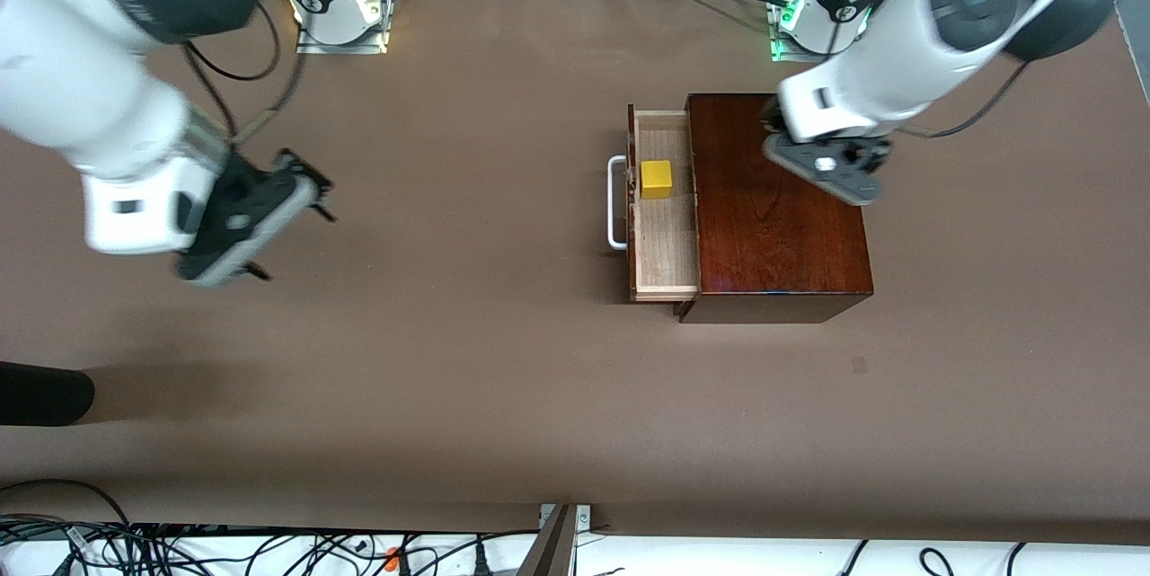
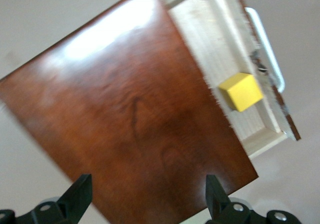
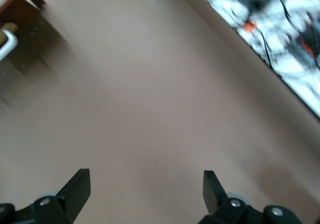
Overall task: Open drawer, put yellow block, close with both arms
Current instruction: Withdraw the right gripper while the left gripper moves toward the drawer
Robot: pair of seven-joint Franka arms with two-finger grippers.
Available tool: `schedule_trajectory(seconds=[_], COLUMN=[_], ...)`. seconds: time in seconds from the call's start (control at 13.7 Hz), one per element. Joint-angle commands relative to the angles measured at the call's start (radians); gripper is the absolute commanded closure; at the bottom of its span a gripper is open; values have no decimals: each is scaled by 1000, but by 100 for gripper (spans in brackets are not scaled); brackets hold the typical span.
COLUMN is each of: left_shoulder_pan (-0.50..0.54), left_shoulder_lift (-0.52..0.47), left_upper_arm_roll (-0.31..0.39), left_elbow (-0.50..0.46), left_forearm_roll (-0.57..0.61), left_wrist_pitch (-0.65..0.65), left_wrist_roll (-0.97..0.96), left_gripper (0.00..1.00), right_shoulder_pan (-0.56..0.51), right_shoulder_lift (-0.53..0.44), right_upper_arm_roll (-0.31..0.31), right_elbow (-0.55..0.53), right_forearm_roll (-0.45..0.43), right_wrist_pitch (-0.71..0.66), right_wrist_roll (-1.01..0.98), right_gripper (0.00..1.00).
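Inside the open drawer (image 1: 666, 225) sits the yellow block (image 1: 656, 179).

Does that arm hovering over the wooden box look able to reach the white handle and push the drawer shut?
Probably yes. The left gripper hangs open over the box, and nothing stands in front of the handle. The drawer is pulled out with the yellow block inside; the right gripper waits open, well off.

No text, label or number can be read on anything
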Motion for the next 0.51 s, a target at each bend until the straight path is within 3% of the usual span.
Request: schedule_trajectory(seconds=[0.0,0.15,0.29,0.44], left_shoulder_pan=[-9,-68,-141,-216], left_shoulder_lift=[156,251,303,362], left_upper_arm_roll=[-40,-48,-46,-45], left_elbow=[176,246,259,259], left_forearm_roll=[-29,-28,-23,-18], left_wrist_pitch=[-19,41,157,275], left_wrist_roll=[166,256,333,464], left_gripper=[0,0,0,0], right_shoulder_pan=[-45,-74,-91,-93], right_shoulder_lift=[-165,-259,-363,-396], right_upper_arm_roll=[-11,-15,-32,-69], right_elbow=[-226,-349,-470,-487], right_forearm_roll=[23,24,23,17], right_wrist_pitch=[10,10,18,-26], right_wrist_roll=[57,131,166,247], right_gripper=[0,0,0,0])
